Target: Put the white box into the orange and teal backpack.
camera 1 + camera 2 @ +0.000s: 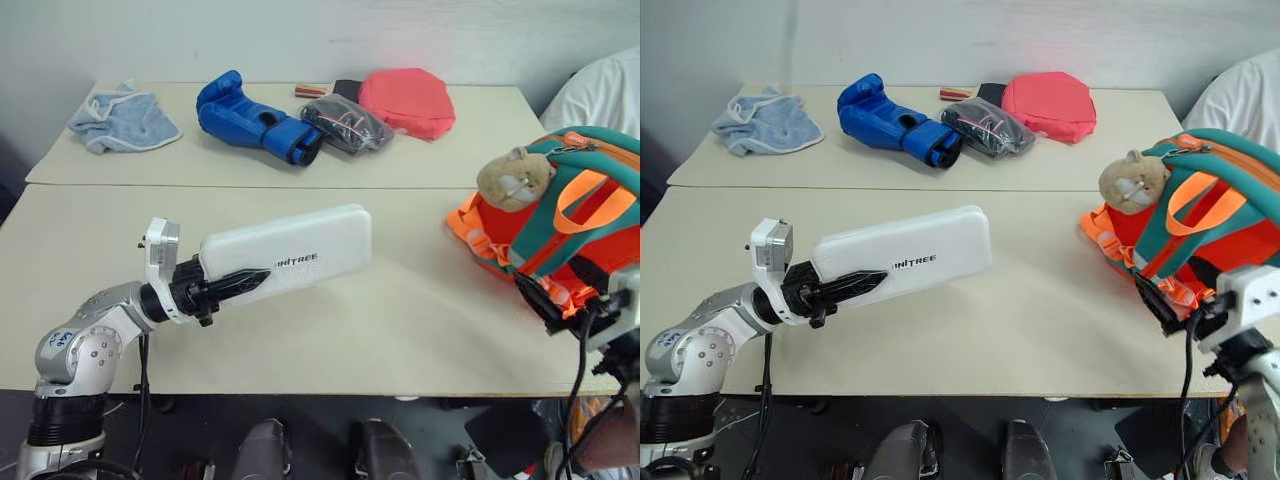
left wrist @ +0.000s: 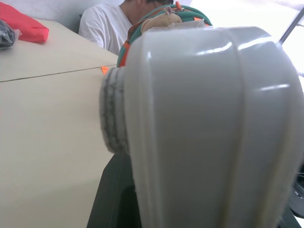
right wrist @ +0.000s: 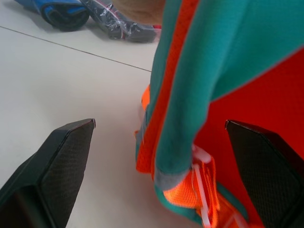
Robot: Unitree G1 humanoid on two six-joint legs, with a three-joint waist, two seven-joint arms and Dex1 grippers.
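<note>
Left eye view: one white box (image 1: 285, 257), one orange and teal backpack (image 1: 570, 225).

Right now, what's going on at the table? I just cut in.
The left gripper holds the white box by one end, lifted above the table and aimed toward the orange and teal backpack. The backpack sits at the table's right edge with a plush animal on it. The right gripper is open, its fingers either side of the backpack's teal strap, gripping nothing. The box is not in the bag yet.
</note>
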